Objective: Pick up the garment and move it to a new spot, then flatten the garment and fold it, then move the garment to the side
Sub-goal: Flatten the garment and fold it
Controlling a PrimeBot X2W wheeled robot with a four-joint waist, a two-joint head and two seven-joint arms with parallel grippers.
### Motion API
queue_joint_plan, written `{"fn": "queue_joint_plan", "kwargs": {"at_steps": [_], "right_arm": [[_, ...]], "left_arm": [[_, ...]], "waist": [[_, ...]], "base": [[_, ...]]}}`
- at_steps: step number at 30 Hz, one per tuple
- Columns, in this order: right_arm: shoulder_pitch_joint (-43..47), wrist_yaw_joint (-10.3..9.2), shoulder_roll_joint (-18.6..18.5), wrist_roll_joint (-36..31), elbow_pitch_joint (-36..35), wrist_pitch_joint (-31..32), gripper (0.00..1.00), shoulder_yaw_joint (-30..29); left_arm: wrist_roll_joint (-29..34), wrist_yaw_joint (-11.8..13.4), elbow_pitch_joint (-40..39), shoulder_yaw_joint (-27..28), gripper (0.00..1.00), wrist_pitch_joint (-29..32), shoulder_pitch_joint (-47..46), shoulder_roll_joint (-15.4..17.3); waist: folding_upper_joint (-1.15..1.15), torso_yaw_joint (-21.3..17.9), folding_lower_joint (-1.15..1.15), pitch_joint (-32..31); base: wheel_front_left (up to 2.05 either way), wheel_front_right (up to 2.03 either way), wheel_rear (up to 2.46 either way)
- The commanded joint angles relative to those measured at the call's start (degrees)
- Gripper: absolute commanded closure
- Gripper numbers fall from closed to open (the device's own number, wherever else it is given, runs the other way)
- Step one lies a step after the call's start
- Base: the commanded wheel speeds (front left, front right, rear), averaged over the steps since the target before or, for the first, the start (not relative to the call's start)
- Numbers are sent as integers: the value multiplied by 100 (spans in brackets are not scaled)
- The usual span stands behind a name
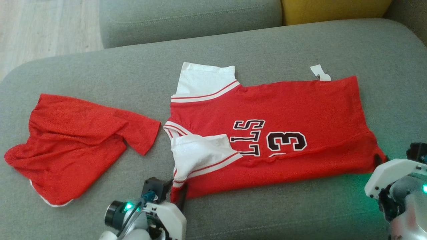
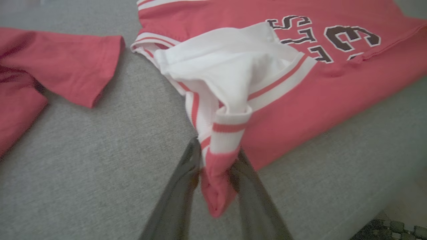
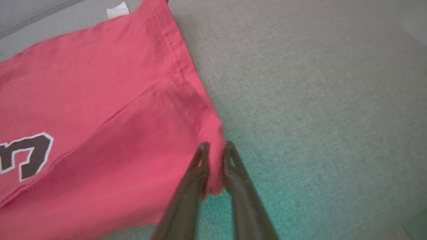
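Red jersey [image 1: 267, 110] was seen spread on the sofa [image 1: 100, 73], its near-left corner pinched by the left gripper [image 2: 217, 150], near-right corner by the right gripper [image 3: 217, 146]. 2nd red garment [image 1: 76, 140] was spotted further left.
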Motion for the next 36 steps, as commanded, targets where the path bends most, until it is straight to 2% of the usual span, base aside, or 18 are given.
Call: {"fn": "queue_joint_plan", "kwargs": {"at_steps": [1,2,11,17,21,25,29,32,36], "right_arm": [[-64,19,-47,31,-303,-31,0,126],[-31,19,-24,26,-447,-53,0,144],[100,19,101,-140,-1795,-818,0,565],[-120,19,163,-265,-2276,-1224,0,751],[-422,19,199,-281,-2395,-1298,0,885],[-839,19,211,-279,-2478,-1326,0,1060],[-1284,19,231,-230,-2506,-1359,0,1287],[-1567,19,250,-192,-2470,-1412,0,1460],[-1861,19,283,-116,-2385,-1499,0,1667]], "left_arm": [[-29,72,-101,217,3,-61,-232,98],[-24,90,-86,220,0,-80,-246,95],[3,326,-433,600,0,-831,-584,191],[132,235,-916,739,0,-944,-1184,398],[271,-138,-1014,612,0,-530,-1967,584],[267,-771,-769,474,0,203,-3035,733],[-33,-1419,-135,476,0,966,-4103,802],[-275,-1619,449,394,0,1504,-4747,906],[-350,-1683,1101,121,0,1829,-5372,1160]], "waist": [[0,-11,0,20],[0,-17,0,36],[0,-92,0,204],[0,-215,0,493],[0,-319,0,843],[0,-426,0,1320],[0,-583,0,1802],[0,-728,0,2045],[0,-948,0,2252]], "base": [[0,0,0],[0,0,0],[0,0,0],[0,0,0],[0,0,0],[0,0,0],[0,0,0],[0,0,0],[0,0,0]]}}
